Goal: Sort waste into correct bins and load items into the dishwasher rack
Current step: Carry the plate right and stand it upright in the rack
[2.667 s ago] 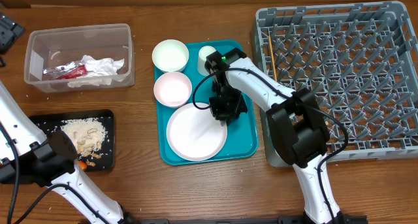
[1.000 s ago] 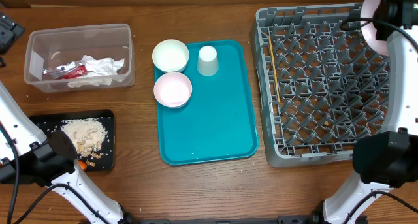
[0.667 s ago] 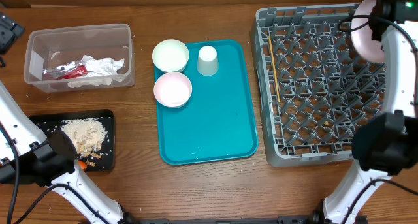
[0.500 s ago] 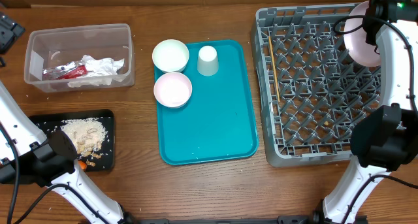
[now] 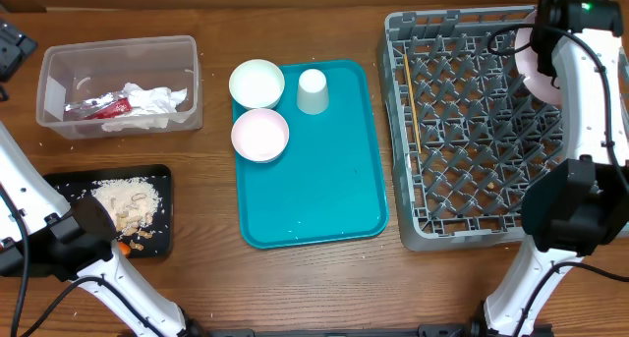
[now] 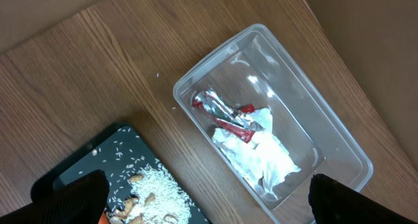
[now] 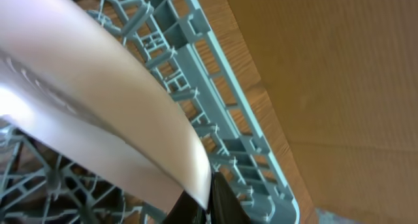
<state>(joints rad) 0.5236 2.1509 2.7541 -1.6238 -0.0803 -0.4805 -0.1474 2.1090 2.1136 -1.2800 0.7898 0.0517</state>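
Robot test bench: wooden table, cardboard backdrop

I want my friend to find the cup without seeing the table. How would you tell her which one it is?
Look for the blue-green tray in the middle of the wooden table. At its far end sit a bowl, a second bowl just in front of it, and the cup. The cup is the white thing nearest the grey rack, and it is smaller across than the wide round bowls.

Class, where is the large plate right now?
In the overhead view, the plate is at the far right, held on edge by the right gripper over the back-right corner of the rack.
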